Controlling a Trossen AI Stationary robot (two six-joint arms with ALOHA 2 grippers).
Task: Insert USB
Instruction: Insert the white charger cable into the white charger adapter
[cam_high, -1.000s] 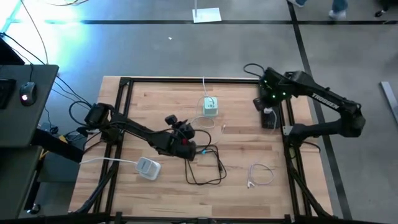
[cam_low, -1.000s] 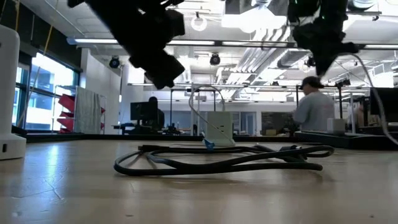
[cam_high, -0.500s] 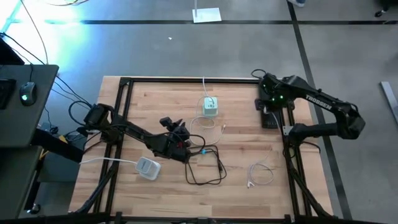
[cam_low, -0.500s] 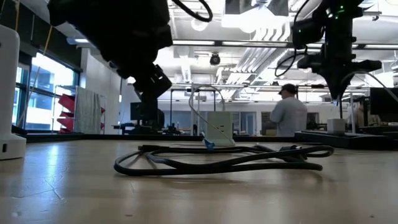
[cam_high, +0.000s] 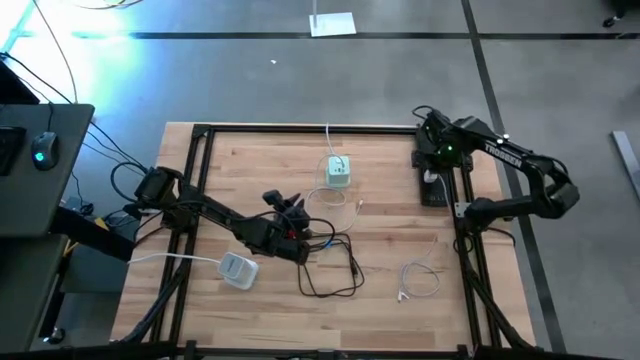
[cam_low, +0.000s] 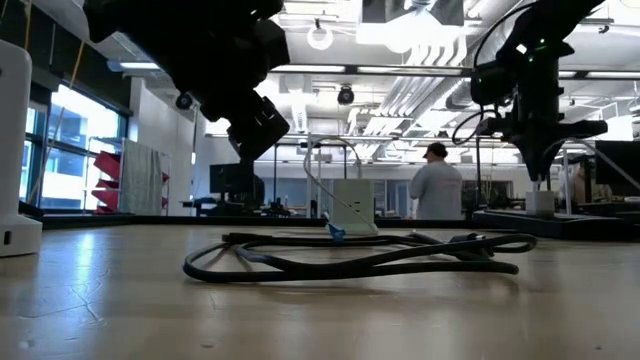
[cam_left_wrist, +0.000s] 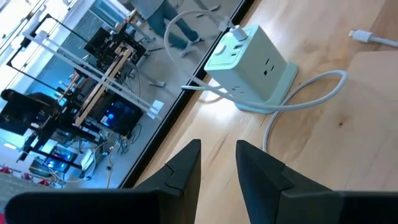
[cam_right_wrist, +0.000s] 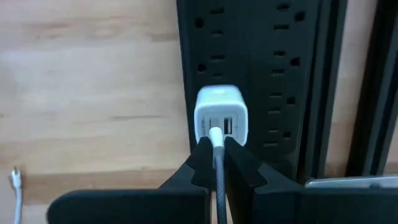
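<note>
A robotics lab in an open, industrial hall: exposed ceiling ducts (cam_low: 420, 95) and round lamps (cam_low: 320, 36) hang overhead, a person (cam_low: 432, 185) stands among far workbenches, and other metal rigs (cam_left_wrist: 93, 68) show beyond the wooden tabletop (cam_high: 385, 230). Tape lines (cam_high: 300, 36) cross the grey concrete floor (cam_high: 200, 80).

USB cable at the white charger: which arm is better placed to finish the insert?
Right. The right gripper is shut on the USB cable, its plug at the white charger on the black power strip. The left gripper holds nothing, near the green outlet cube.
</note>
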